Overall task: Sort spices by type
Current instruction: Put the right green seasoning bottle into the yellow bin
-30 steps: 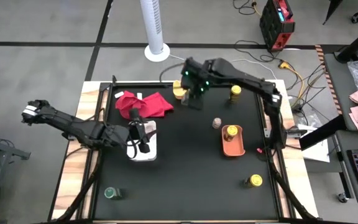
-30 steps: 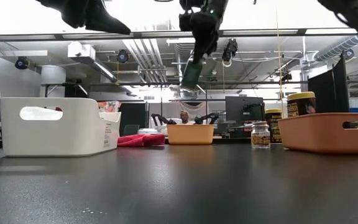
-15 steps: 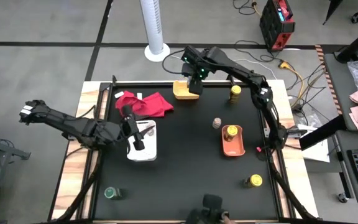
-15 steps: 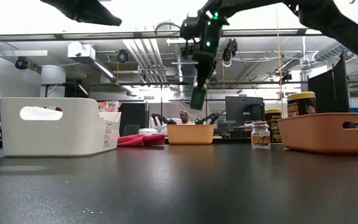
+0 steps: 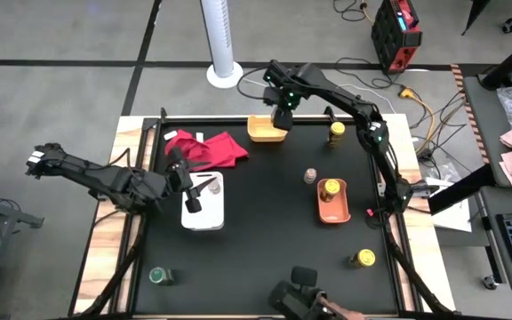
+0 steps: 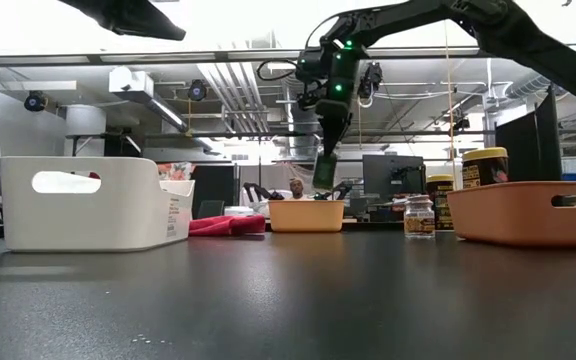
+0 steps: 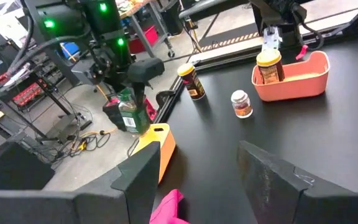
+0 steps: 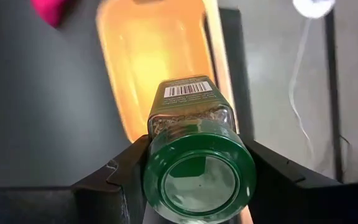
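My right gripper (image 5: pixel 280 111) is shut on a spice jar with a dark green lid (image 8: pixel 194 134). It holds the jar in the air over the yellow tray (image 5: pixel 268 132) at the far edge, and the low view shows the jar (image 6: pixel 324 170) above the tray (image 6: pixel 307 215). My left gripper (image 5: pixel 189 194) is open above the white tray (image 5: pixel 207 213). A second green-lidded jar (image 5: pixel 159 276) stands near the near left corner. Yellow jars stand at the far right (image 5: pixel 336 133), in the orange tray (image 5: pixel 330 188) and near right (image 5: pixel 363 259). A pinkish-brown jar (image 5: pixel 310 176) stands mid-table. My right gripper pinches the jar at its lid end (image 8: pixel 197 171), with one finger (image 8: pixel 120 180) on each side. The fingers come from above, pointing down. The jar hangs below them, base downward and slightly tilted, lifted clear above the yellow tray.
A red cloth (image 5: pixel 207 148) lies at the far left beside the white tray. The orange tray (image 5: pixel 334 210) sits right of centre. A dark object and a hand (image 5: pixel 305 302) show at the near edge. Bare black table lies in the middle and along the near side.
My right gripper has carried the green-lidded jar toward the far edge, from beside the yellow tray to over it, and the jar sits lower in the low view. My left gripper has drawn back a little toward the table's left edge.
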Robot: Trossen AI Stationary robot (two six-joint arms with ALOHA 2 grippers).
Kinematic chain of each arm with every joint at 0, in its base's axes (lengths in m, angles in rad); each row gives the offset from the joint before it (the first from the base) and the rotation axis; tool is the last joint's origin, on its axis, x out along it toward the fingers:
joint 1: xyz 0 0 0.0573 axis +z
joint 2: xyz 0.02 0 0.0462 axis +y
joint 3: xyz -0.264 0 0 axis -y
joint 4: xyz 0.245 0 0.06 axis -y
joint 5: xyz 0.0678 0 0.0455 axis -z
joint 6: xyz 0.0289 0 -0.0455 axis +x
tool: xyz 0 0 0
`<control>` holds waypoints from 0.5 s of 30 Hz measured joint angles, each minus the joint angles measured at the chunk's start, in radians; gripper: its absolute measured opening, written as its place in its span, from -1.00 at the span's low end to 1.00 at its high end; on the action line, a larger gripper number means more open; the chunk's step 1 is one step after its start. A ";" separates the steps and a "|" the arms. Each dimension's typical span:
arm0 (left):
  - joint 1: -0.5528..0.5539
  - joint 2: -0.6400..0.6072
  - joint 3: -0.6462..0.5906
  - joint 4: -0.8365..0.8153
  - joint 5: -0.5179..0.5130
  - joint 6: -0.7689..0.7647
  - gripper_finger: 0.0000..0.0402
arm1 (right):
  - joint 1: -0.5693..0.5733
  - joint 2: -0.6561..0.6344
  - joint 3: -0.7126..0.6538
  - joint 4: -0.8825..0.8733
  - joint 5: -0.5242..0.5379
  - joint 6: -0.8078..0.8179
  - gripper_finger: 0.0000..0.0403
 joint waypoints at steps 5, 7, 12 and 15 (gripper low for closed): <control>0.000 0.005 0.000 -0.007 0.000 -0.007 -0.02 | 0.002 0.018 0.000 0.013 -0.024 0.001 -0.04; 0.000 0.006 0.000 -0.011 0.000 -0.007 -0.02 | 0.001 0.031 0.000 0.014 -0.024 0.006 -0.04; 0.000 0.006 0.000 -0.017 0.000 -0.007 -0.02 | 0.001 0.067 0.000 0.008 -0.020 0.001 -0.04; 0.000 0.006 0.000 -0.022 0.000 -0.007 -0.02 | 0.001 0.079 0.000 0.012 -0.020 -0.005 -0.04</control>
